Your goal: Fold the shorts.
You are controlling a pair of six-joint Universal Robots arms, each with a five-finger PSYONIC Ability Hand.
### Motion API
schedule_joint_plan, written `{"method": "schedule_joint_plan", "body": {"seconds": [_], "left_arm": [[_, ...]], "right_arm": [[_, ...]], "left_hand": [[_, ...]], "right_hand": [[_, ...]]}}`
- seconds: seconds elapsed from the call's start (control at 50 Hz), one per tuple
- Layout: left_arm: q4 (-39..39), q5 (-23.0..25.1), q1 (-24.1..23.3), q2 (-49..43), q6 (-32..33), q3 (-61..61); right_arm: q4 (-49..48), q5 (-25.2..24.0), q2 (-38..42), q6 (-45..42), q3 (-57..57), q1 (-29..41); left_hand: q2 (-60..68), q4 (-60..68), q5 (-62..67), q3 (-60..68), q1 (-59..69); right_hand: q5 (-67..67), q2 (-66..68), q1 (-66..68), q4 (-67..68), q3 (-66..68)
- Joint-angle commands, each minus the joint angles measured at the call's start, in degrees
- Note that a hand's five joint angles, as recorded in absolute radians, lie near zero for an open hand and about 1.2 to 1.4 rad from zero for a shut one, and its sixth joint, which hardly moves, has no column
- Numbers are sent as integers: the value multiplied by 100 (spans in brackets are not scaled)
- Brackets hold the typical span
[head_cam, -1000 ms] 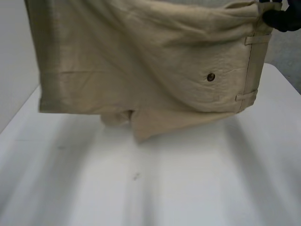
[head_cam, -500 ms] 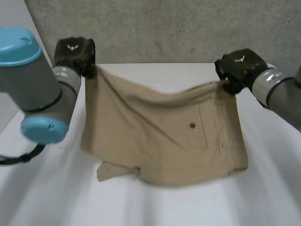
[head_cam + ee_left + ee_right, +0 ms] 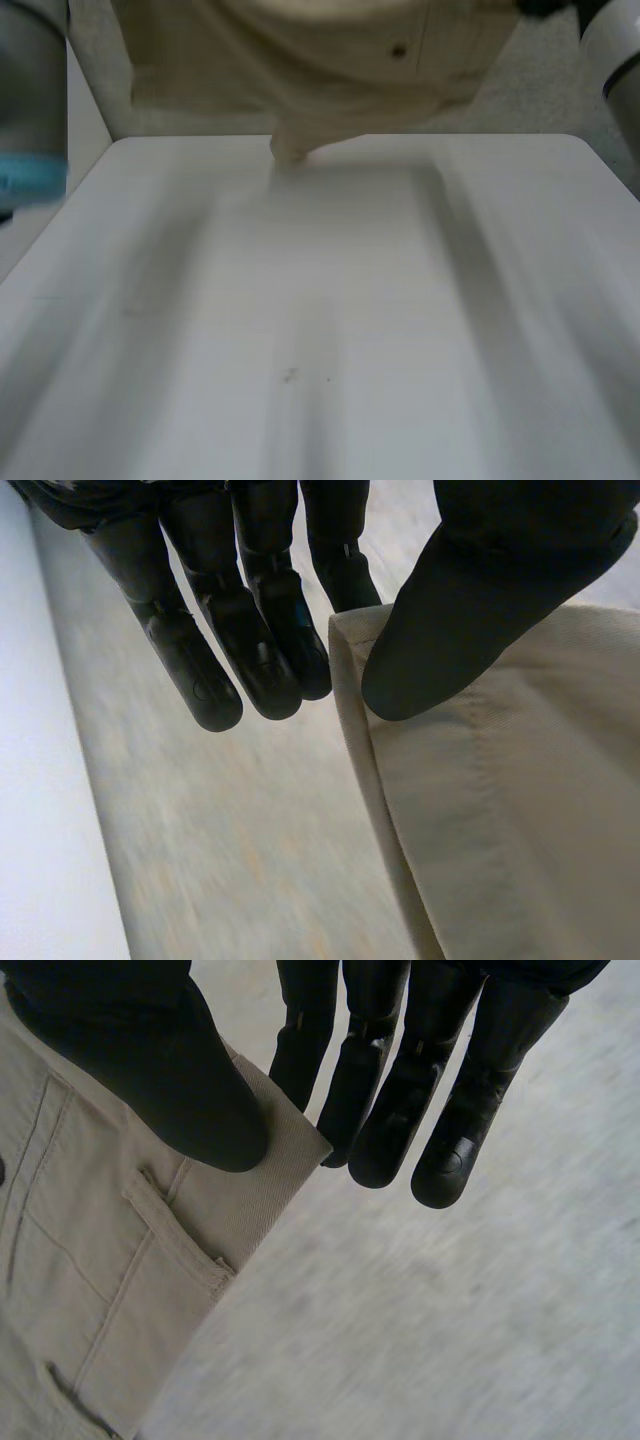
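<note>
White table (image 3: 320,330) spreading across lower frame in head view. Beige shorts (image 3: 300,60) hanging stretched across upper centre, lowest fold dangling near table's far edge. Left arm (image 3: 30,90) standing at upper left, right arm (image 3: 615,50) at upper right. Left hand (image 3: 250,630) pinching one shorts corner between thumb and fingers. Right hand (image 3: 150,1050) pinching waistband corner the same way, belt loop (image 3: 180,1230) lying just beside thumb. Dark button (image 3: 398,50) showing on pocket.

matt woven cloth shorts (image 3: 320,60)

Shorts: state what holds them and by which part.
Both hands hold the shorts: the left hand pinches a hemmed corner, the right hand pinches a corner of the waistband.
</note>
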Motion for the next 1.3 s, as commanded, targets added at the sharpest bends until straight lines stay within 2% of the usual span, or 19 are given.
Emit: {"method": "schedule_joint_plan", "body": {"seconds": [0.02,0.18,0.26,0.34,0.56,0.64,0.72,0.84,0.92,0.98,1.0,1.02,1.04,1.06,1.1,1.12,1.3], "left_arm": [[-104,14,-6,565,-383,-2407],[-147,14,-50,600,-436,-4333],[-384,14,-313,565,-436,-4800],[-859,5,-551,644,-471,-4923],[-2097,41,-507,1153,-410,-4950],[-2493,67,-533,1329,-392,-5037],[-2871,260,-577,1426,-340,-5134],[-3022,497,-674,1427,-287,-5213],[-3022,515,-657,1321,81,-5231],[-2995,515,-569,1224,661,-5126],[-2969,524,-551,1198,793,-5082],[-2908,524,-499,1137,1029,-4968],[-2812,524,-455,1067,1249,-4828],[-2741,524,-446,1023,1347,-4740],[-2574,524,-420,874,1523,-4538],[-2373,533,-393,664,1663,-4293],[-1440,576,-349,-936,1840,-2710]], "right_arm": [[409,-138,29,-59,1276,-52],[725,-164,424,-244,2490,-70],[1007,-243,486,-656,2920,-61],[1182,-287,468,-1008,3281,-52],[1885,-392,-428,-1263,3888,-105],[2368,-436,-709,-1658,4046,-158],[3044,-445,-859,-2264,4222,-403],[3459,-463,-833,-2669,4380,-614],[3442,-463,-789,-2705,4424,-772],[3415,-463,-762,-2731,4433,-817],[3389,-463,-736,-2740,4424,-817],[3371,-480,-718,-2740,4415,-817],[3310,-524,-692,-2740,4398,-817],[3275,-550,-683,-2731,4398,-817],[3161,-594,-666,-2714,4398,-817],[3030,-630,-648,-2679,4389,-800],[2633,-665,-507,-2564,4389,-764]], "left_hand": [[1132,1101,1476,1166,1639],[1132,1101,1476,1166,1639],[1132,1101,1476,1166,1639],[1132,1101,1476,1166,1639],[1132,1101,1476,1166,1639],[1132,1101,1476,1166,1639],[1132,1101,1476,1166,1639],[1132,1101,1476,1166,1639],[1132,1101,1476,1166,1639],[1132,1101,1476,1166,1639],[967,937,1312,1002,1474],[-766,-797,-421,-732,-259],[-3248,-3279,-2903,-3214,-2741],[-4222,-4253,-3877,-4188,-3715],[-5371,-5401,-5026,-5336,-4864],[-5742,-5773,-5397,-5708,-5235],[-5527,-5558,-5183,-5493,-5020]], "right_hand": [[1292,1240,2499,1168,1242],[1292,1240,2499,1168,1242],[1292,1240,2499,1168,1242],[1292,1240,2499,1168,1242],[1292,1240,2499,1168,1242],[1292,1240,2499,1168,1242],[1292,1240,2499,1168,1242],[1292,1240,2499,1168,1242],[1292,1240,2499,1168,1242],[1292,1240,2499,1168,1242],[1292,1240,2499,1168,1242],[1292,1240,2499,1168,1242],[1292,1240,2499,1168,1242],[1292,1240,2499,1168,1242],[1292,1240,2499,1168,1242],[1292,1240,2499,1168,1242],[1292,1240,2499,1168,1242]]}}
